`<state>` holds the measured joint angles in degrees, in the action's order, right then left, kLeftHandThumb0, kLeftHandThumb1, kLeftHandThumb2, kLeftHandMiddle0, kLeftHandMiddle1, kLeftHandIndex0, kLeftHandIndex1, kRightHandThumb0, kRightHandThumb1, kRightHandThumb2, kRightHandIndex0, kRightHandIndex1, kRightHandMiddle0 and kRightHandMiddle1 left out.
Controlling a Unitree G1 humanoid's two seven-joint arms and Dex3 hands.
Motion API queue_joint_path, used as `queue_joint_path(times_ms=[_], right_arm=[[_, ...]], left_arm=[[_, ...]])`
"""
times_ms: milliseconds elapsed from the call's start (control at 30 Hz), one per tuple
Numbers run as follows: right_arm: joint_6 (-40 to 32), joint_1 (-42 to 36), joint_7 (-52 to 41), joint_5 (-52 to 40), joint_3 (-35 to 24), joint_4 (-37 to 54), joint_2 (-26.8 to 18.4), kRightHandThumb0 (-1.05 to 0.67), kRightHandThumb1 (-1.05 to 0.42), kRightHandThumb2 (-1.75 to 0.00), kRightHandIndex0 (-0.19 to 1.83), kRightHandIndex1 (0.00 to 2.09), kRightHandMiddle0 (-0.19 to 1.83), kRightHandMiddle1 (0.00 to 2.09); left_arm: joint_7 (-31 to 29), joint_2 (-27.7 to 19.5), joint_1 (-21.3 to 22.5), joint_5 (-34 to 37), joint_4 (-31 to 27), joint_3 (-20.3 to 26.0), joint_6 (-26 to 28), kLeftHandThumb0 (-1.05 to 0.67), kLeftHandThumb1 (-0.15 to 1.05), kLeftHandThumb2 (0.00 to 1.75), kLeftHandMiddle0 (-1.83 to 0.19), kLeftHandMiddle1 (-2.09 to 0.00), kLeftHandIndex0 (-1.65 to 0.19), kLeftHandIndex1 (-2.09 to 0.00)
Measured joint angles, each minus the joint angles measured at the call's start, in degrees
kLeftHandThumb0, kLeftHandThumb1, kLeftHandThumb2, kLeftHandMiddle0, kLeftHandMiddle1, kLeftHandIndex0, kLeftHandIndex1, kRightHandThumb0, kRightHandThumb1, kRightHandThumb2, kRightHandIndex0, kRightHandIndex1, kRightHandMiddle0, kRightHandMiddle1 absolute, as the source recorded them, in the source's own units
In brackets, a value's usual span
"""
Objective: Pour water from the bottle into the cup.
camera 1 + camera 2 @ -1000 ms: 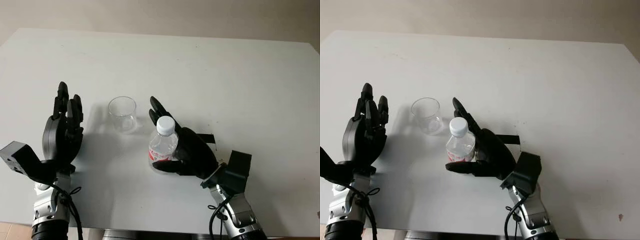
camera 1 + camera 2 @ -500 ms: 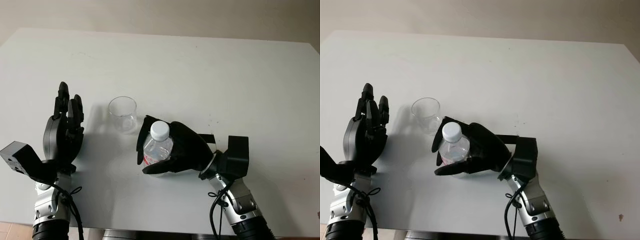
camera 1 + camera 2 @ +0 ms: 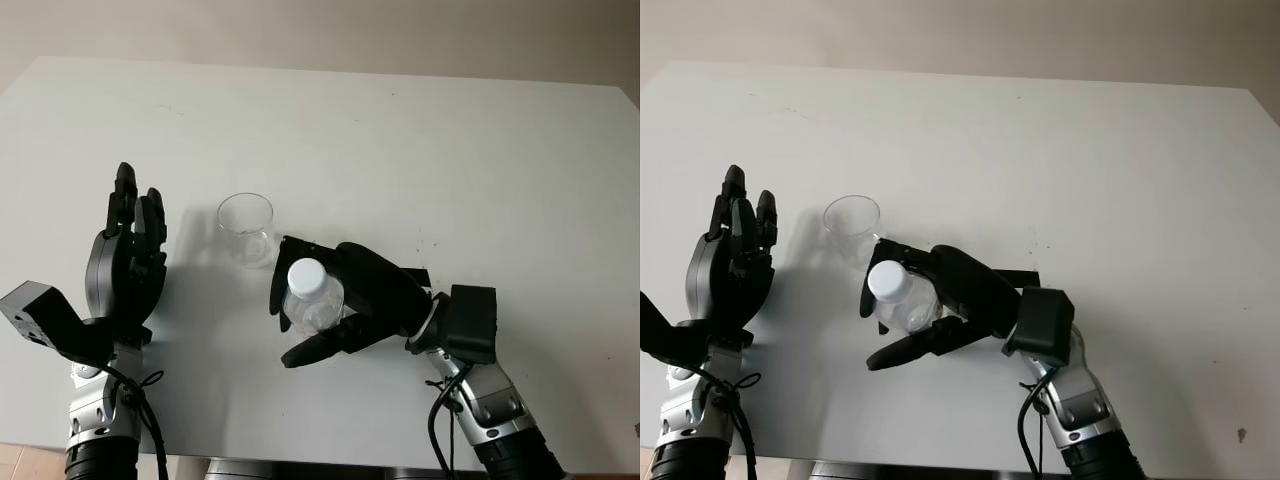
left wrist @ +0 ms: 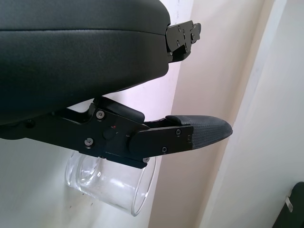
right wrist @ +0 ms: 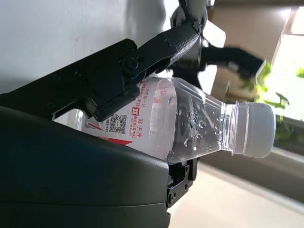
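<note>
A white table (image 3: pixel 480 150) stood in front of the robot, with a plain beige wall behind its far edge. On the table, a little to the left of the middle, stood a clear cup (image 3: pixel 245 228), upright and with its mouth open to the top. The right hand (image 3: pixel 345 300) was just near of the cup and a little to its right, and its black fingers (image 5: pixel 142 52) were closed around a small clear bottle (image 3: pixel 312 300). The bottle had a white cap (image 3: pixel 887 281), and the cap was on the neck. The bottle was tilted, with the cap end leaning toward the camera and toward the cup side, and it was close to the cup but not touching it. In the right wrist view a white and red label (image 5: pixel 135 116) with small print was seen on the body of the bottle, and drops of water were on the inside of the clear wall near the neck. The left hand (image 3: pixel 128 262) was at the left of the cup, near it and apart from it, open and holding nothing, with its fingers pointing away from the robot. In the left wrist view the cup (image 4: pixel 111 187) was seen just beyond one black finger (image 4: pixel 190 135) of this hand.
</note>
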<state>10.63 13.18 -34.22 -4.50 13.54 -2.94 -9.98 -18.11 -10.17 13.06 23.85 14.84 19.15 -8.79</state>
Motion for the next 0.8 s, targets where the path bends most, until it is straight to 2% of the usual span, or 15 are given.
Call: queue_joint_path(times_ms=[200, 333, 400, 467, 567, 633, 800], right_arm=[[3.48, 5.14, 6.51, 1.56, -3.17, -7.78, 1.51, -0.25, -1.05, -0.24, 1.83, 2.09, 1.83, 2.09], [6.83, 14.28, 12.51, 3.24, -6.79, -16.45, 2.14, -0.21, -1.04, -0.34, 1.83, 2.09, 1.83, 2.09], [8.67, 19.41, 16.03, 5.50, -8.06, -20.70, 1.95, -0.17, -0.95, -0.49, 1.83, 2.09, 1.83, 2.09], [10.69, 24.06, 19.58, 8.64, -8.56, -24.98, 1.03, -0.16, -0.91, -0.53, 1.78, 2.09, 1.81, 2.09], [14.85, 30.11, 24.85, 14.25, -8.66, -32.73, -1.36, -0.11, -1.02, -0.27, 1.39, 2.09, 1.46, 2.09], [18.38, 34.05, 28.59, 18.18, -7.99, -38.62, -3.17, -0.11, -1.04, -0.21, 1.13, 2.09, 1.19, 2.09], [21.19, 44.98, 38.35, 31.48, -2.39, -50.26, -8.48, -0.11, -1.04, -0.16, 0.90, 2.09, 0.78, 2.09]], left_arm=[[-0.02, -0.10, 0.82, -0.10, 0.84, 0.02, -0.31, -0.71, 1.05, 0.49, 0.18, -0.05, 0.19, -0.05], [0.14, -0.11, 1.12, -0.35, 1.38, 0.01, -0.72, -0.72, 1.05, 0.49, 0.18, -0.05, 0.19, -0.05], [0.29, -0.10, 1.28, -0.57, 1.42, -0.04, -0.93, -0.72, 1.05, 0.49, 0.18, -0.05, 0.18, -0.05], [0.28, -0.10, 1.48, -0.57, 1.49, -0.04, -0.99, -0.71, 1.05, 0.49, 0.18, -0.05, 0.19, -0.05], [0.21, -0.11, 1.71, -0.55, 1.92, 0.02, -1.21, -0.71, 1.05, 0.50, 0.18, -0.05, 0.19, -0.05], [0.21, -0.12, 1.92, -0.57, 2.16, 0.05, -1.54, -0.72, 1.05, 0.50, 0.18, -0.05, 0.19, -0.05], [0.19, -0.12, 2.15, -0.69, 2.54, -0.02, -2.07, -0.71, 1.05, 0.50, 0.18, -0.05, 0.19, -0.05]])
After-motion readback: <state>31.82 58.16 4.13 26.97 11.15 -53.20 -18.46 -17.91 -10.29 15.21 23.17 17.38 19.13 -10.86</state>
